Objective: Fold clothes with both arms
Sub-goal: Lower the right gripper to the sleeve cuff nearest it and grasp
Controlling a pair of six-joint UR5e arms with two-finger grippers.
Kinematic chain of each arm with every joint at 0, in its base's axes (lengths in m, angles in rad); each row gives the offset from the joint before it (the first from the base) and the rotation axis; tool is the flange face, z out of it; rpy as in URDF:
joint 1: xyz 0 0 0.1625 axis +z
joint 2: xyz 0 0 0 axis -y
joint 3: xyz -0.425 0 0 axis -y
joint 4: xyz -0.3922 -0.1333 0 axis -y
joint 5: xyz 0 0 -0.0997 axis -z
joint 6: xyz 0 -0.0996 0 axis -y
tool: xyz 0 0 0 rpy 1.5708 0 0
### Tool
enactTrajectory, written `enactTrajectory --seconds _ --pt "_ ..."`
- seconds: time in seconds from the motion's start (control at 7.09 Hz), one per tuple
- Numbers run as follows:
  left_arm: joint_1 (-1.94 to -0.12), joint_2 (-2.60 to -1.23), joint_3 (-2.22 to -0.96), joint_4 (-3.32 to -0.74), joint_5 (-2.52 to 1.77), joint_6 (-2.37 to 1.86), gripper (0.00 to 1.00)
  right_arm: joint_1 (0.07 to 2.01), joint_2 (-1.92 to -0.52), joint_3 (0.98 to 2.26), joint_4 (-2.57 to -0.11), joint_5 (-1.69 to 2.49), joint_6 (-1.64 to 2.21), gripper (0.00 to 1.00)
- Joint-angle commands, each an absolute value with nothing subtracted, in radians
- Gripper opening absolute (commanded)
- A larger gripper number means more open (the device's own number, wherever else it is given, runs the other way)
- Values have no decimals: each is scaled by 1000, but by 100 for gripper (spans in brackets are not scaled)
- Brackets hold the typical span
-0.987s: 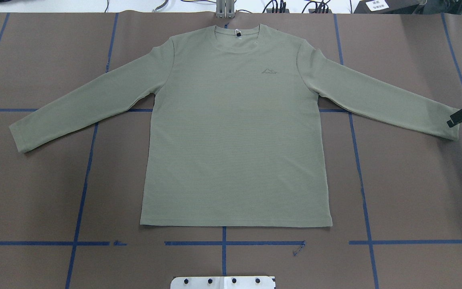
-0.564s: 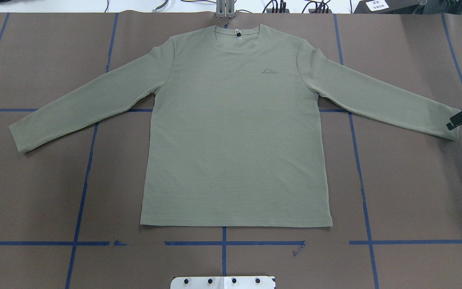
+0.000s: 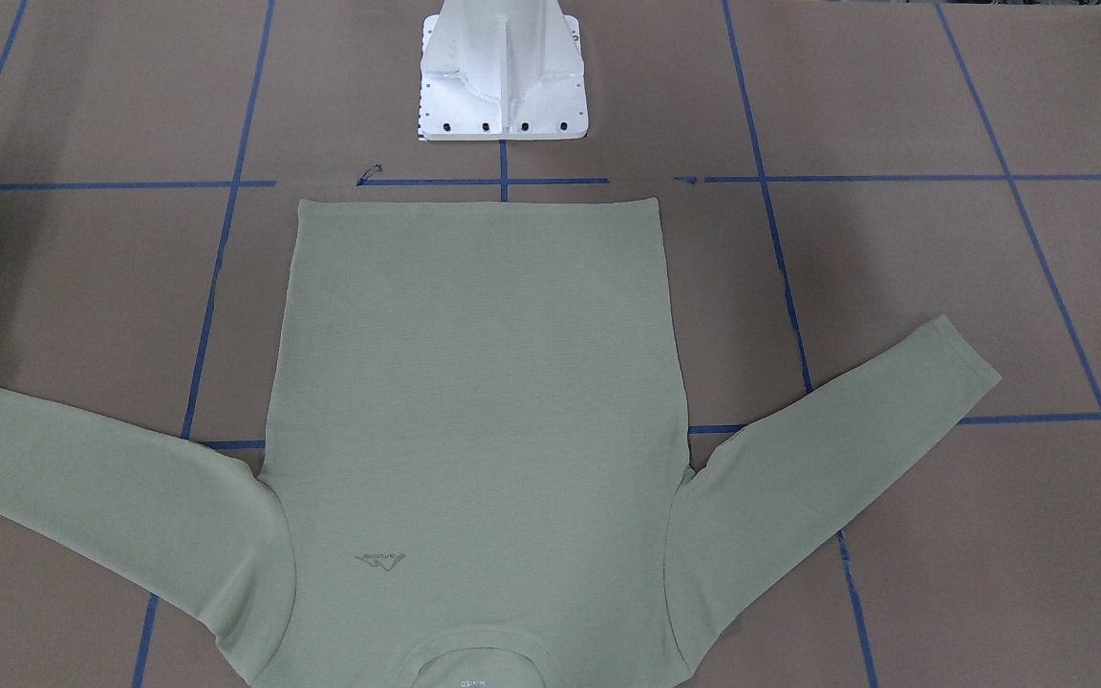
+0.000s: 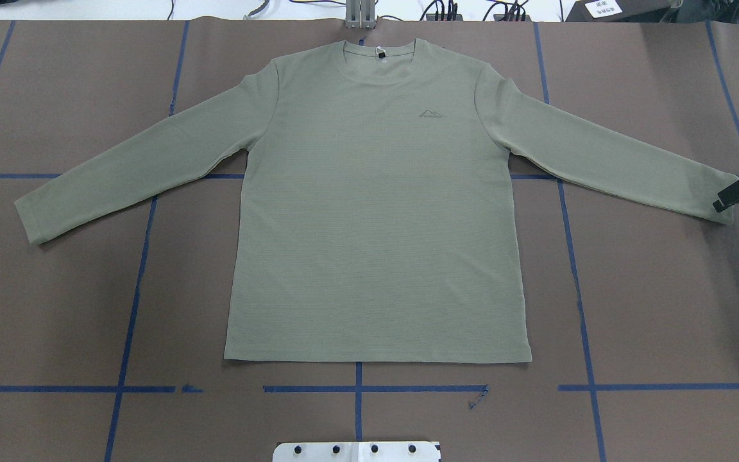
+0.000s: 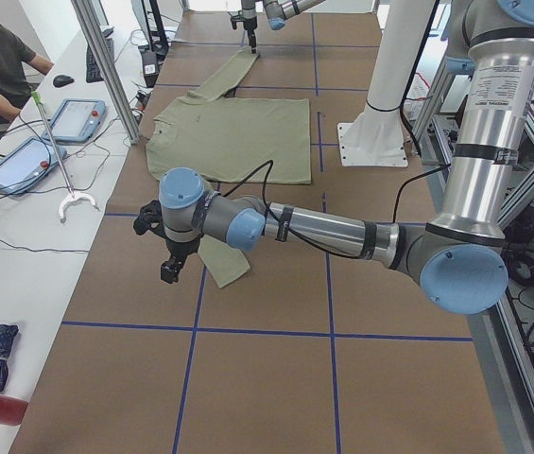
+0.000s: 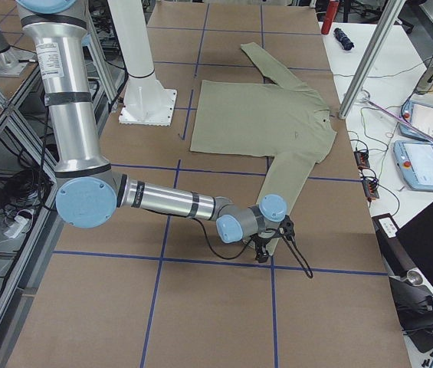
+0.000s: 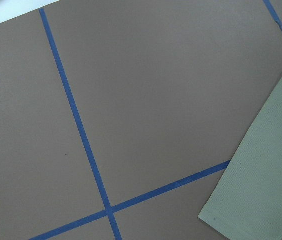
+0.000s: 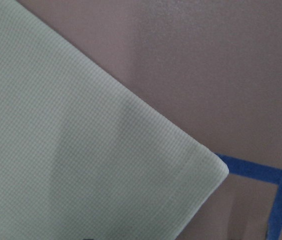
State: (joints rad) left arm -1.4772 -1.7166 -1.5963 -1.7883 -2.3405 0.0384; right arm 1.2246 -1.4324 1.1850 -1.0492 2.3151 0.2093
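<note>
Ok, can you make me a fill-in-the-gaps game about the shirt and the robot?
The shirt is the colour ___.
The tape lines on the table are ___.
The right hand is by the cuff of one ___.
Missing words: green, blue, sleeve.

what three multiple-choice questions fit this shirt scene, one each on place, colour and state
1. On the long-sleeved shirt, where is the right gripper? A at the neckline; B at a sleeve cuff; C at the bottom hem.
2. What colour are the tape lines on the table? A red; B yellow; C blue.
3. How does the shirt lie? A spread flat, sleeves out; B folded in half; C bunched up.
1 B: in the overhead view its black prongs meet the cuff on the robot's right. 2 C: all the lines show blue. 3 A: the body and both sleeves lie flat.
</note>
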Motion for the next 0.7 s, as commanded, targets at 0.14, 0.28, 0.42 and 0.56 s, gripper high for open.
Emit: enactTrajectory --seconds 0.14,0.28,0.42,0.56 --pt "-1479 -1717 -1597 -1789 -2339 38 100 1224 -1419 1186 -1051 2336 212 29" --pt "-1479 -1717 -1597 -1789 -2341 38 100 1223 -1419 1187 -1051 2336 210 15" --pt "-1479 -1717 -1597 -1789 -2341 38 100 1224 -1417 1189 -1051 2336 209 7" --pt "-1479 -1717 -1595 -1789 -2339 38 100 1224 -1417 1192 -1049 2341 212 0"
